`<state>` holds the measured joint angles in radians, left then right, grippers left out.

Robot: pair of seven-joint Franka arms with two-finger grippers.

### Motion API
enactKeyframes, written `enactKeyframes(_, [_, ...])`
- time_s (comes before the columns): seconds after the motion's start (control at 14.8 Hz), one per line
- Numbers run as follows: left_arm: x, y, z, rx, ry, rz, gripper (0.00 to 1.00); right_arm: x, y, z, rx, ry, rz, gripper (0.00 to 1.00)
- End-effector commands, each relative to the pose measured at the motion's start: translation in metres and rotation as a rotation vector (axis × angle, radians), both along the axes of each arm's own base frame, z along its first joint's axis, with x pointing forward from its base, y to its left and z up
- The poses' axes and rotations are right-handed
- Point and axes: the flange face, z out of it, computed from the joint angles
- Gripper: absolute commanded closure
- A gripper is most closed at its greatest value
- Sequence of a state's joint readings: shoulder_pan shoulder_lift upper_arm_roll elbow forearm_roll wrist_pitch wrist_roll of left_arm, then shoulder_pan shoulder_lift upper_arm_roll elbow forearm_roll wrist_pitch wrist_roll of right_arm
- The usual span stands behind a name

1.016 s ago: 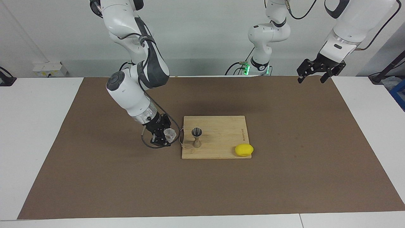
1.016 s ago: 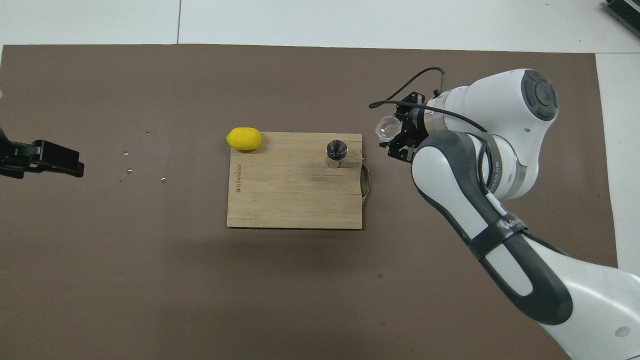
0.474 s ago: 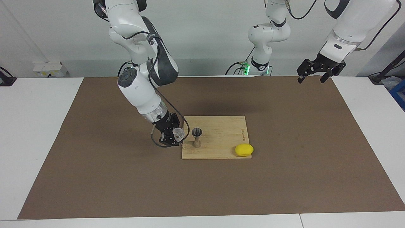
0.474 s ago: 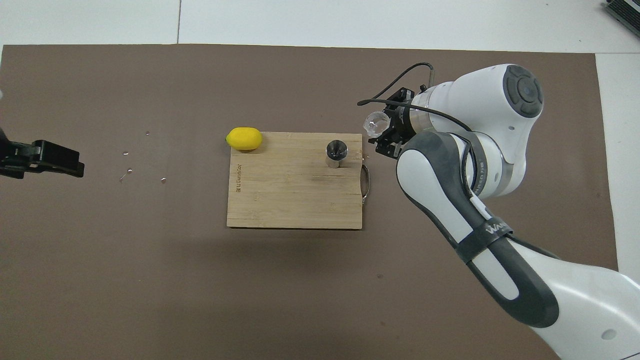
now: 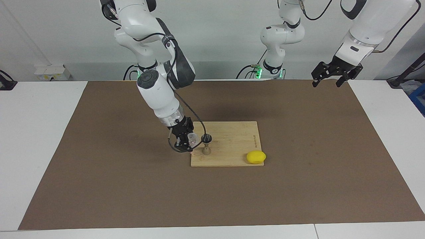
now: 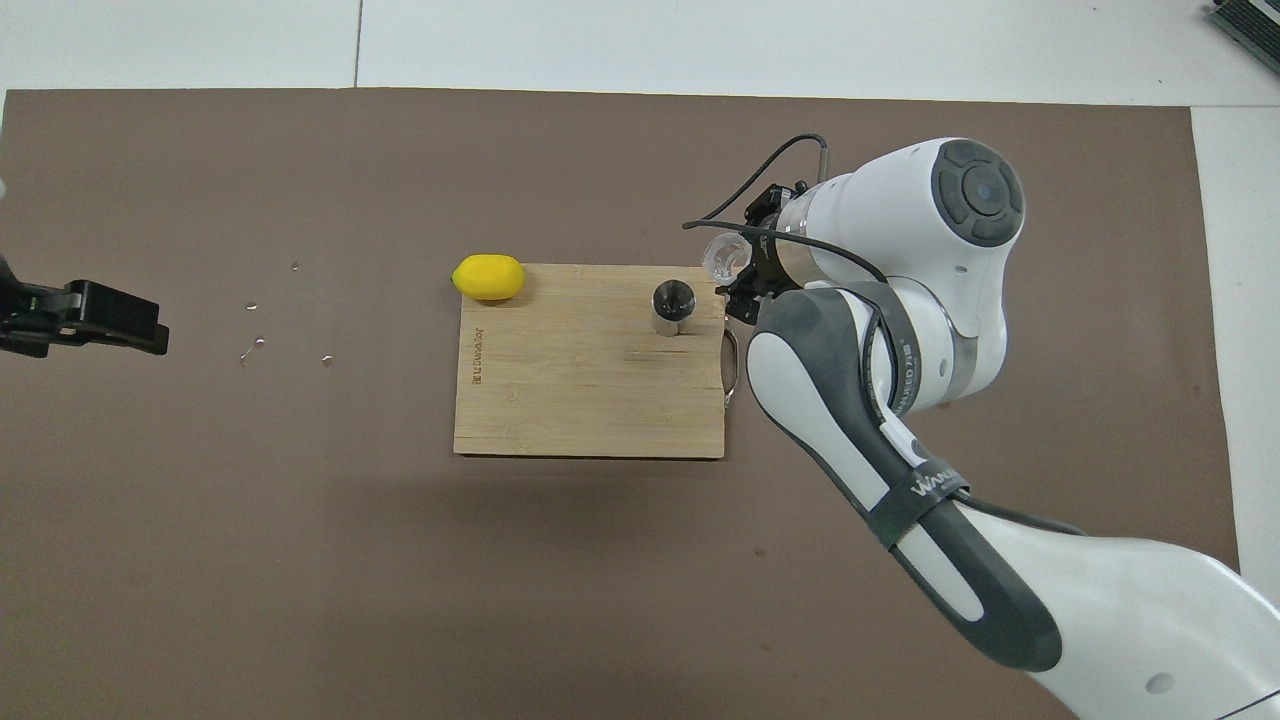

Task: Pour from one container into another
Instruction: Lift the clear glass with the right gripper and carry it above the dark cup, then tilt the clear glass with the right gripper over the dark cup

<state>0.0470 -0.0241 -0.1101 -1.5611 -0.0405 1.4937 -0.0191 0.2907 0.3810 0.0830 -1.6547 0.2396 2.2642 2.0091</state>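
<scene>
My right gripper (image 5: 188, 140) is shut on the small clear glass cup (image 5: 194, 139) and holds it tilted in the air. The cup is over the cutting board's edge, close beside the top rim of the metal jigger (image 5: 206, 144). The jigger stands upright on the wooden cutting board (image 5: 232, 146), near its end toward the right arm. In the overhead view the cup (image 6: 722, 257) sits just off the jigger (image 6: 673, 304), with the right gripper (image 6: 742, 275) around it. My left gripper (image 5: 327, 80) waits open and empty, raised over the mat's corner; it also shows in the overhead view (image 6: 100, 318).
A yellow lemon (image 5: 256, 157) lies at the corner of the board (image 6: 580, 390) farther from the robots, toward the left arm's end. The board has a metal handle (image 6: 733, 370) under my right arm. Small shiny specks (image 6: 258, 342) lie on the brown mat (image 6: 300, 560).
My right gripper has carried the glass cup from over the mat toward the board, up to the jigger's rim. The left arm has not moved.
</scene>
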Motion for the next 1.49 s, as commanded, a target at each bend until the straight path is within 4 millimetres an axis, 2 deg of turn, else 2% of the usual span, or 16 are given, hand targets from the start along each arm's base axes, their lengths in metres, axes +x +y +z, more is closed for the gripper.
enactKeyframes(0.0, [-0.005,0.004,0.003,0.015,0.005,-0.004,0.0,0.004,0.009,0.003,-0.038,-0.032,-0.027,0.94])
enactKeyframes(0.14, [-0.006,0.004,0.001,0.015,0.008,-0.004,0.0,0.004,0.011,0.004,-0.054,-0.044,-0.037,0.94])
enactKeyframes(0.27, [-0.006,0.004,0.001,0.015,0.008,-0.004,0.0,-0.001,0.023,0.004,-0.069,-0.05,-0.023,0.94])
enactKeyframes(1.15, [-0.006,0.004,0.001,0.015,0.008,-0.004,0.0,-0.01,0.04,0.005,-0.219,-0.125,0.082,0.94])
enactKeyframes(1.29, [-0.006,0.004,0.001,0.015,0.008,-0.004,0.0,-0.017,0.053,0.002,-0.255,-0.144,0.126,0.94])
enactKeyframes(1.42, [-0.006,0.004,0.001,0.015,0.008,-0.004,0.0,-0.018,0.055,0.004,-0.277,-0.154,0.142,0.94])
